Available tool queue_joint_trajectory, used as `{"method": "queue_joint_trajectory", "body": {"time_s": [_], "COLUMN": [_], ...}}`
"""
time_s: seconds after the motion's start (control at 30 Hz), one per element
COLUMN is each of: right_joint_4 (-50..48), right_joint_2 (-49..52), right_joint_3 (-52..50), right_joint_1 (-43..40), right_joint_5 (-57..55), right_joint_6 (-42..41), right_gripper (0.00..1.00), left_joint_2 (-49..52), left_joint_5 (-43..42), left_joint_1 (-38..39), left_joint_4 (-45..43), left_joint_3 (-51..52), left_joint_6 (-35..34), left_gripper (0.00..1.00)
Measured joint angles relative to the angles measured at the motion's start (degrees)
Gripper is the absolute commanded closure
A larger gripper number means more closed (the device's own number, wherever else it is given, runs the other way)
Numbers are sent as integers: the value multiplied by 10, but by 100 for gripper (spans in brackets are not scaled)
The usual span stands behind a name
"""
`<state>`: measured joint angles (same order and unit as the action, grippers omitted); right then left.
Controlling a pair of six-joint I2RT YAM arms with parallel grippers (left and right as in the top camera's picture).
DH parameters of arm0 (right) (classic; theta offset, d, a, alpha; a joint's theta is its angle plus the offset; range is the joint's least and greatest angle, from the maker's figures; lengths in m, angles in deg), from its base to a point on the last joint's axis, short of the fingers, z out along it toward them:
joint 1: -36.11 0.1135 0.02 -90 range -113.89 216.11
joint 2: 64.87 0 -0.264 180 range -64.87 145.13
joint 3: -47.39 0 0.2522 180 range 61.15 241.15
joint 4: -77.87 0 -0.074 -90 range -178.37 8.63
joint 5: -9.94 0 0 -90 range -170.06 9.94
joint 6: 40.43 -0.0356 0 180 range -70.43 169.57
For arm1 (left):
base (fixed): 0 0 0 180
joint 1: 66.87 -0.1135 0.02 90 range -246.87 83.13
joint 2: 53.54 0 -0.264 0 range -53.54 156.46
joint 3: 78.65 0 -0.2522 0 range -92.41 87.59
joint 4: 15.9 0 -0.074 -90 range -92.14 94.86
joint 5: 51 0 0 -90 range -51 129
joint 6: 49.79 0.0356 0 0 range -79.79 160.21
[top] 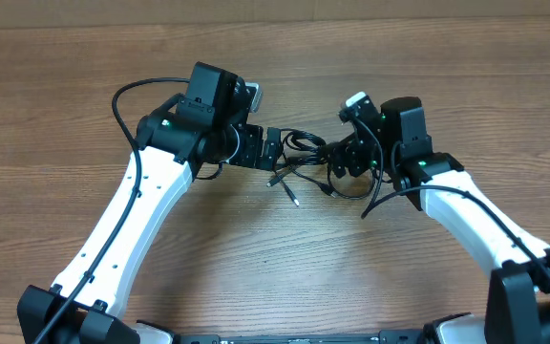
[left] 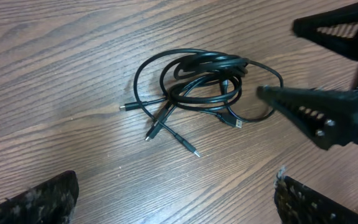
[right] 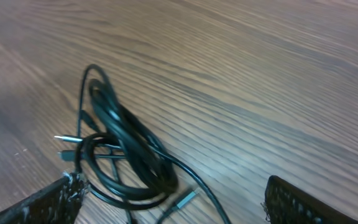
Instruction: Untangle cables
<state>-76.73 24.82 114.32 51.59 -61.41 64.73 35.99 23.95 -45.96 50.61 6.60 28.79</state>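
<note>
Tangled cables (top: pixel 304 158) on surface (top: pixel 65 76). Left gripper (top: pixel 275 150) wide open, empty. Right gripper (top: pixel 340 158) open at the tangle, gripping nothing.

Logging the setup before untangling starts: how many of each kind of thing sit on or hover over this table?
Tangled cable bundle: 1 (number of strands unclear)
Plug ends showing in the left wrist view: 4
Pincers: 2, the left pincer and the right pincer, both open
Total: 7
</note>
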Motion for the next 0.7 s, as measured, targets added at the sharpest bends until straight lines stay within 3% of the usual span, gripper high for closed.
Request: {"method": "queue_joint_trajectory", "body": {"time_s": [0.27,0.4,0.47,0.53,0.7], "right_joint_4": [-45,-60,-69,-72,-71], "right_joint_2": [40,74,90,105,114], "right_joint_3": [0,0,0,0,0], "right_joint_1": [7,27,37,45,51], "right_joint_5": [60,69,70,71,79], "right_joint_6": [14,16,18,24,10], "right_gripper": [12,21,35,58,96], "left_joint_2": [0,0,0,0,0], "left_joint_5": [0,0,0,0,0], "left_joint_1": [0,0,0,0,0], "left_joint_4": [0,0,0,0,0], "left_joint_3": [0,0,0,0,0], "left_joint_6": [0,0,0,0,0], "left_gripper": [0,0,0,0,0]}}
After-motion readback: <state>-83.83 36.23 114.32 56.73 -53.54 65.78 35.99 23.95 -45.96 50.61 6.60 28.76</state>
